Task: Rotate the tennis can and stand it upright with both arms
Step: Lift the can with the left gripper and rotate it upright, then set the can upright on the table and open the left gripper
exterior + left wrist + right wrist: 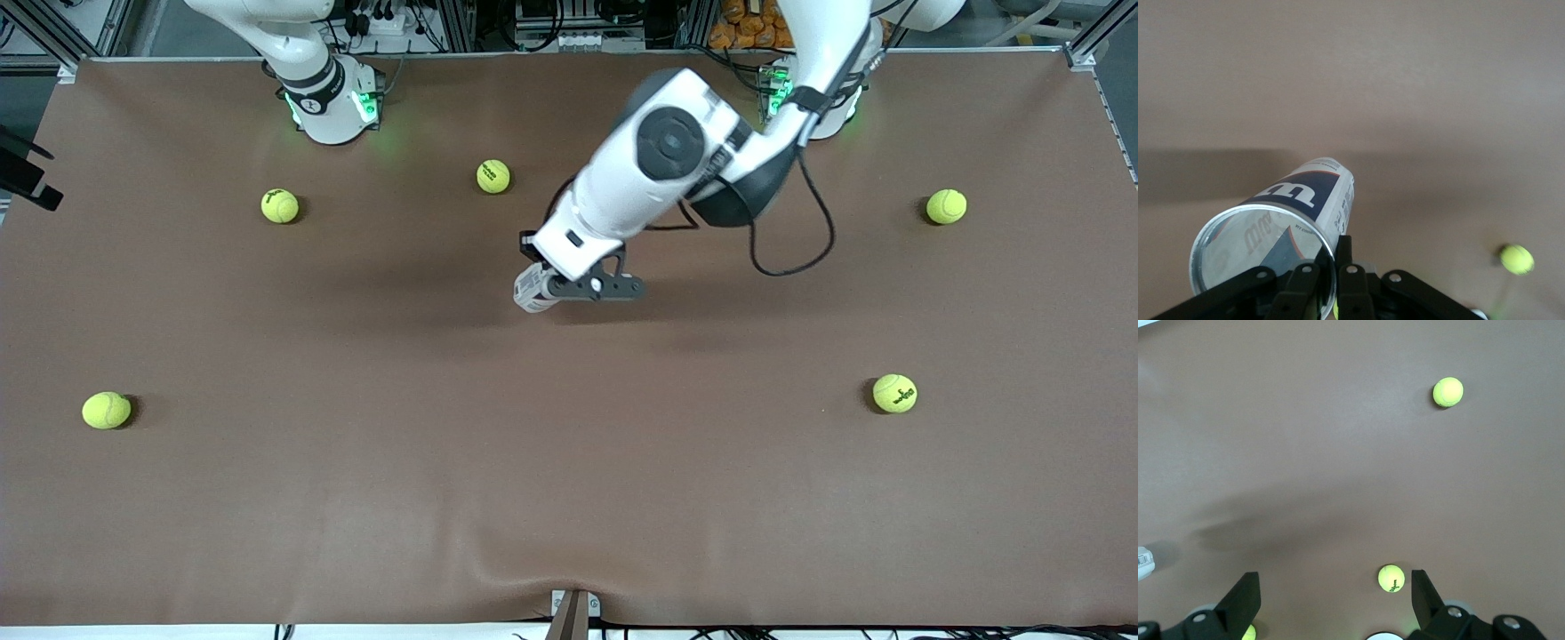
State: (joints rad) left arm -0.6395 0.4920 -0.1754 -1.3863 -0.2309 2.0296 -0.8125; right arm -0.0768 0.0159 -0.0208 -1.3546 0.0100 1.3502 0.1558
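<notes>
The tennis can [532, 290] is near the table's middle, mostly hidden under the left arm's hand in the front view. In the left wrist view the can [1308, 197] shows a white label with dark blue and red print. Its open metallic rim [1218, 230] faces the camera and its closed end points down at the table. My left gripper [1333, 267] is shut on the can's rim, one finger inside and one outside. My right gripper [1335, 593] is open and empty, held high over the right arm's end of the table; its fingers just show at the left edge of the front view.
Several yellow-green tennis balls lie on the brown table: [280, 205], [493, 176], [946, 206], [894, 393], [106, 410]. A black cable [800, 231] hangs from the left arm. A grey fixture [27, 178] sits at the table's edge, at the bottom middle of the front view.
</notes>
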